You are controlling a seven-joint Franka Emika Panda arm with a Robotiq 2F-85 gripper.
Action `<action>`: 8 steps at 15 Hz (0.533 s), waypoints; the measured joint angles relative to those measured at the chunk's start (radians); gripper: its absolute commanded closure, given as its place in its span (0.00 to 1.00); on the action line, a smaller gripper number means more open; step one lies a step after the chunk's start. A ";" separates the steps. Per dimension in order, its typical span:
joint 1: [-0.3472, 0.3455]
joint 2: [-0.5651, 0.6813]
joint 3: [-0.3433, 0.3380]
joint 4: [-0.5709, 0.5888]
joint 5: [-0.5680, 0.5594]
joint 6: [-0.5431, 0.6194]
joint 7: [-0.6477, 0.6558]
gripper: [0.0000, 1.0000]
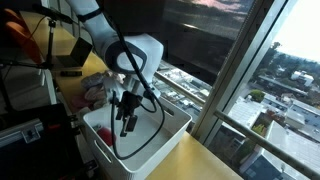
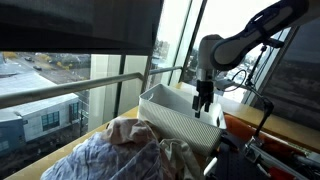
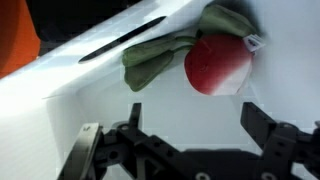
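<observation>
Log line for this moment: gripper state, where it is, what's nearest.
gripper: open, empty | where: over white bin | nearest: red and white plush radish with green leaves in bin corner | elsewhere: clothes pile beside bin

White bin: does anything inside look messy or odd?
Nothing spilled or broken. A red and white plush radish with green leaves lies in a corner of the bin, near the open end effector.

A red and white plush radish, round with a small pale tag at its upper edge, lies in the corner of the white bin (image 3: pixel 60 110), ahead of the tool (image 3: pixel 190 118) and off to one side. Its stuffed green leaves lie along the bin wall straight ahead of the tool.
</observation>
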 measured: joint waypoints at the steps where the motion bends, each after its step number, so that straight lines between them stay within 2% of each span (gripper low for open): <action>1: -0.002 0.008 0.000 -0.009 0.000 0.002 -0.055 0.00; 4: -0.002 0.032 0.006 -0.032 -0.005 0.006 -0.193 0.00; 8: 0.011 0.072 0.012 -0.044 -0.050 0.038 -0.283 0.00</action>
